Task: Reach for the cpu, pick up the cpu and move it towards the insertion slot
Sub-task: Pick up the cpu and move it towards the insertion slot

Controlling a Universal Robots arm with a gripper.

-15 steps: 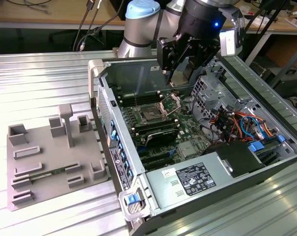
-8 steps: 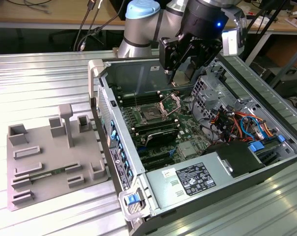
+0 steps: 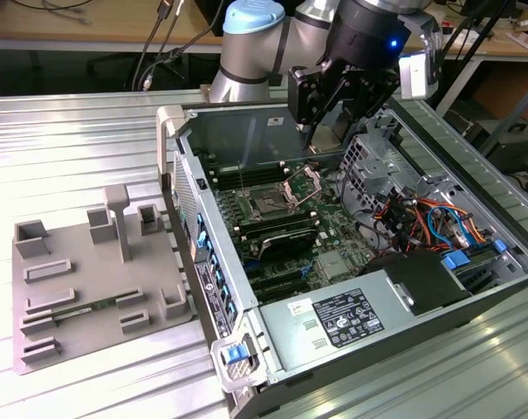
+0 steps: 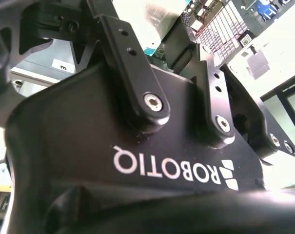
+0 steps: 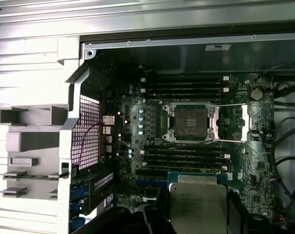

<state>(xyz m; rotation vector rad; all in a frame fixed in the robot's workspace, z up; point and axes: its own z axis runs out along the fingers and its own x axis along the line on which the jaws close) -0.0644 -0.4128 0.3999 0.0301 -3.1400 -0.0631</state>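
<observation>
First wrist view: the cpu (image 5: 196,207) rides between the dark fingers of the gripper (image 5: 196,220), apparently clamped, above the motherboard (image 5: 132,146); pickup looks done. The insertion slot (image 5: 190,122) lies open, near but not reached.

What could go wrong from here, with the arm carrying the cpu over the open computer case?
1. The cpu, held at the gripper, could slip and drop onto the green circuit board.
2. The insertion slot has its hinged bracket swung open beside it; the cpu or fingers might clip it.
3. Cables crowd the case beside the board and could snag the gripper.
</observation>
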